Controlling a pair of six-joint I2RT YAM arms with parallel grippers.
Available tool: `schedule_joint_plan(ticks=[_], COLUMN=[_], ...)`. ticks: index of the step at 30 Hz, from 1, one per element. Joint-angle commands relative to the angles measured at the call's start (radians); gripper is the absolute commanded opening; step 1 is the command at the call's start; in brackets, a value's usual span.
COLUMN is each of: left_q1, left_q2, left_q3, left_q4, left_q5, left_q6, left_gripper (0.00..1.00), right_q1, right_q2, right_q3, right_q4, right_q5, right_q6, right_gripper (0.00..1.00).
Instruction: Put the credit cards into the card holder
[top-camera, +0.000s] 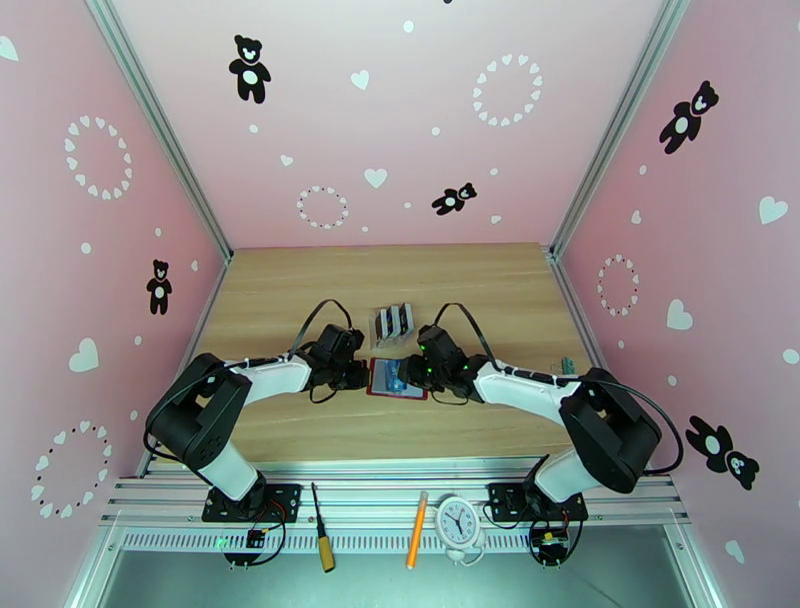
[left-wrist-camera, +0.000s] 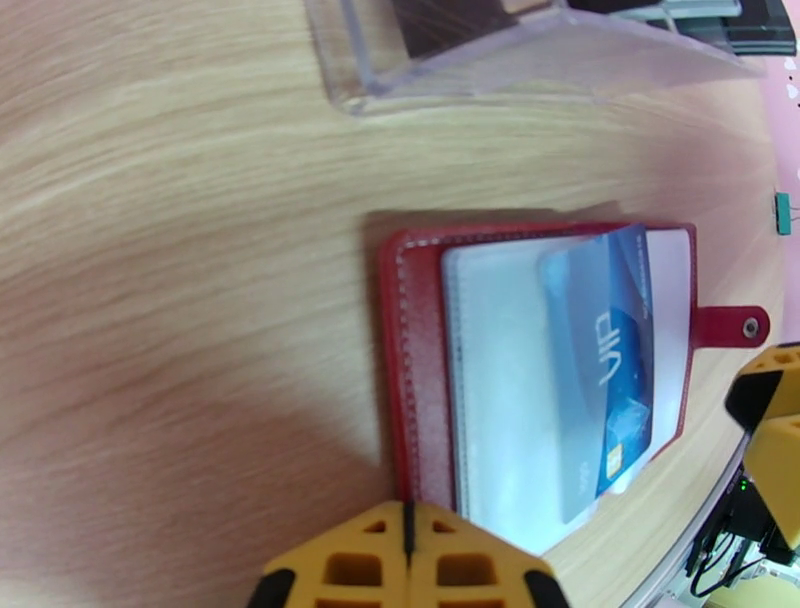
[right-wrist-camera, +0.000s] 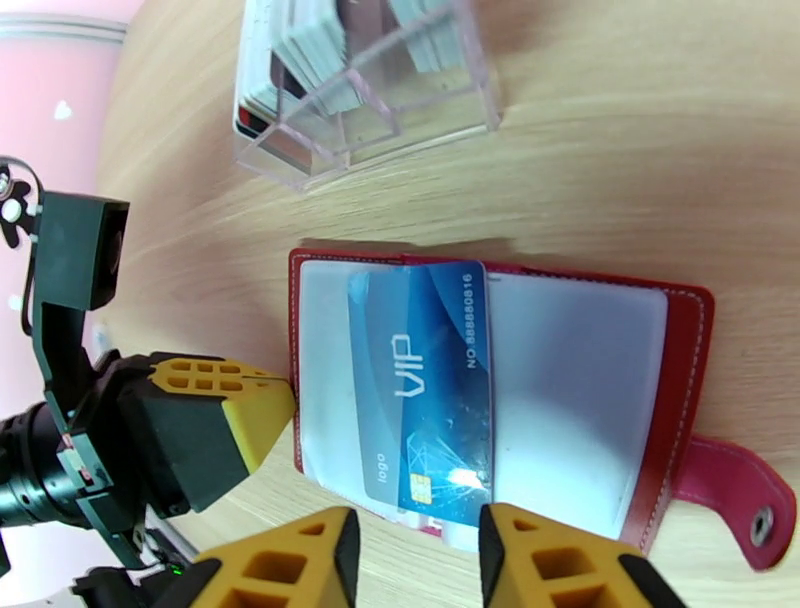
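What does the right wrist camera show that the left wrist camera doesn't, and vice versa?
Right wrist extras: the blue VIP card's printed number, and the left gripper's side, shut, at the card holder's edge. Left wrist extras: a small green clip farther along the table. Shared: the open card holder, that card seemingly partway into a pocket, and the clear rack behind.

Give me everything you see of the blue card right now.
The blue card is thin glossy plastic, printed VIP, a number and "logo", with a gold chip at one end. It lies face up across the open wallet, one long side looking dulled as if tucked under a frosted pocket, the rest bare. Its chip end sits just before the right gripper's open jaws; contact isn't clear.
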Motion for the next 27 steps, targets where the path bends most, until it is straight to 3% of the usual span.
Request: schedule_joint_plan(ticks=[1,27], left_q1=[-0.01,-0.038], left_q2=[-0.005,0.019], left_q3=[0.005,0.019], left_q4=[0.029,0.037], left_q5=[0.043,0.082], left_q6=[-0.003,-0.011], left_gripper=[0.04,0.05], right_q1=[0.011,0.018], right_q2=[0.027,0.207], right_q3=[0.073,0.226], right_q4=[-0.166,-0.281], right_q5=[0.07,0.132], right_q6=[-0.071,-0.152], right_gripper=[0.39,0.42])
